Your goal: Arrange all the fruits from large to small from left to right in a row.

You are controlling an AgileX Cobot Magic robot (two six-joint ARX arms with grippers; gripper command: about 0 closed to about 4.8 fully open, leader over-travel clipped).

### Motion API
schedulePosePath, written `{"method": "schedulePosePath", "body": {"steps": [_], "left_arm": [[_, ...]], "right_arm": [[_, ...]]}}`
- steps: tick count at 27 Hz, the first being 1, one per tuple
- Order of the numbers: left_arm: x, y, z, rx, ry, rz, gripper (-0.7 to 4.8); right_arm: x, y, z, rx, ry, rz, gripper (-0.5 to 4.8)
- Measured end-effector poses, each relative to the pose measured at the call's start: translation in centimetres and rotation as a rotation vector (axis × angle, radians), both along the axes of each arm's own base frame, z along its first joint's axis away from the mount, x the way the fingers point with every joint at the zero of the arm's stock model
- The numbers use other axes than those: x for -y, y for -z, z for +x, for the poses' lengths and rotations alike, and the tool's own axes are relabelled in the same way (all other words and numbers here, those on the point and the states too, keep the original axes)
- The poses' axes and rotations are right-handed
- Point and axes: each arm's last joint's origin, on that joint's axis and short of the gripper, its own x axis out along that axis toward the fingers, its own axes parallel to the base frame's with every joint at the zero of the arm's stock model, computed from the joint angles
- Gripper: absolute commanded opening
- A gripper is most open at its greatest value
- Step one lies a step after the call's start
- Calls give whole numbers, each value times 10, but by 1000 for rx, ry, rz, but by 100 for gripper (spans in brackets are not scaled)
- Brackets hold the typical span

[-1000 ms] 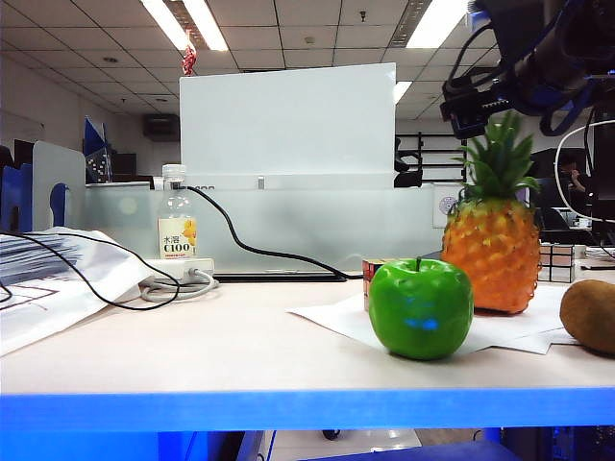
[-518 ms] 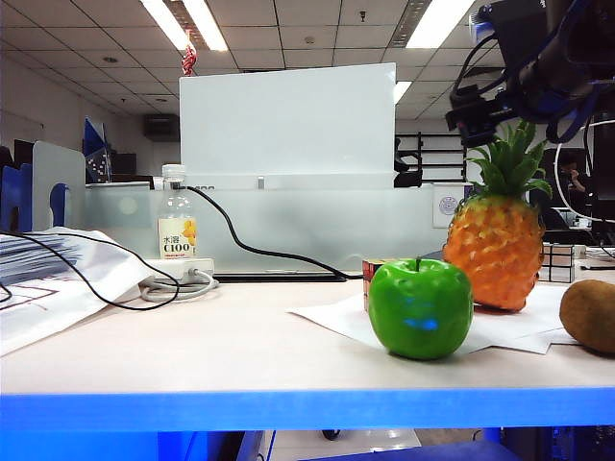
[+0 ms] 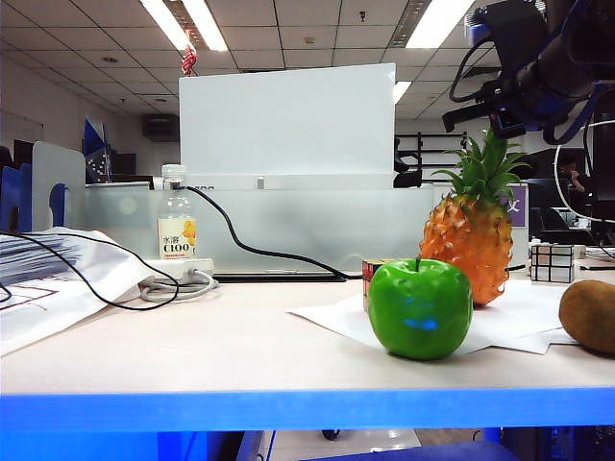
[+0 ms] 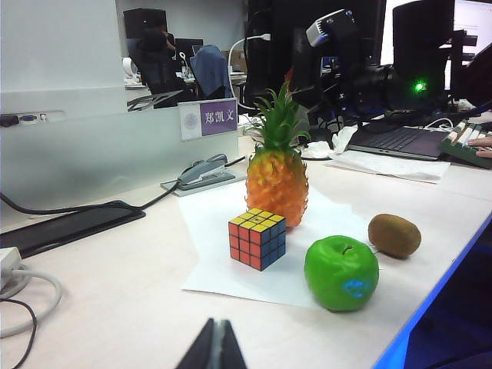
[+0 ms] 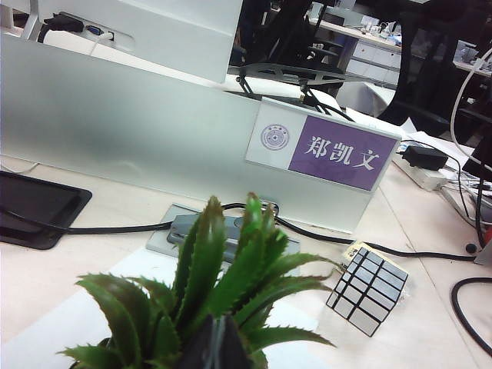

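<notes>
**Right end effector clamps pineapple crown as fruit leans over the tabletop**

From my remote station, the tabletop (image 3: 192, 355) fills the exterior view, a white sheet of paper (image 3: 332, 315) spread on its right half. On that sheet I see the pineapple (image 3: 468, 242), the largest fruit, tilted off upright with its green crown angled toward the dark arm above it. The right end effector (image 5: 221, 344) is clenched on the crown leaves; in the right wrist view its closed tips sit buried in the spiky green. Whether the pineapple's base touches the paper I cannot tell.

In front of the pineapple, nearer the tabletop's blue edge, the green apple (image 3: 420, 308) stands upright on the paper. To its right, at the exterior frame's border, lies the brown kiwi (image 3: 588, 315), well apart from the apple.

The left end effector (image 4: 214, 346) hangs well above bare tabletop, its fingers pressed together on nothing, well back from the fruit.

Just behind the apple I make out a multicoloured puzzle cube (image 4: 257, 238), beside the pineapple. A silver mirror cube (image 5: 368, 290) lies further right. A clear bottle (image 3: 176, 227) with a yellow label stands far left, by the partition.
</notes>
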Motion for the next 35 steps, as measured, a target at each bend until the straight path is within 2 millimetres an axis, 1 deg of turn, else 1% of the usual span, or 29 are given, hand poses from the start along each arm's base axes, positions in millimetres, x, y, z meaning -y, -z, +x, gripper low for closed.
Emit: {"method": "schedulePosePath", "body": {"steps": [5, 10, 12, 17, 21, 30, 35], "left_arm": [[0, 0, 0, 0, 0, 0, -6], [0, 0, 0, 0, 0, 0, -6], [0, 0, 0, 0, 0, 0, -6], [0, 0, 0, 0, -2, 0, -6], [0, 0, 0, 0, -2, 0, -6], [0, 0, 0, 0, -2, 0, -6], [0, 0, 0, 0, -2, 0, -6]], "right_arm": [[-2, -1, -2, 1, -27, 2, -6], [-1, -12, -9, 18, -58, 11, -6], [0, -19, -13, 31, -60, 15, -6], [4, -42, -26, 124, -58, 39, -6], [6, -54, -34, 166, -61, 49, -6], [6, -60, -38, 186, -94, 53, -6], [4, -63, -37, 184, -170, 98, -6]]}}
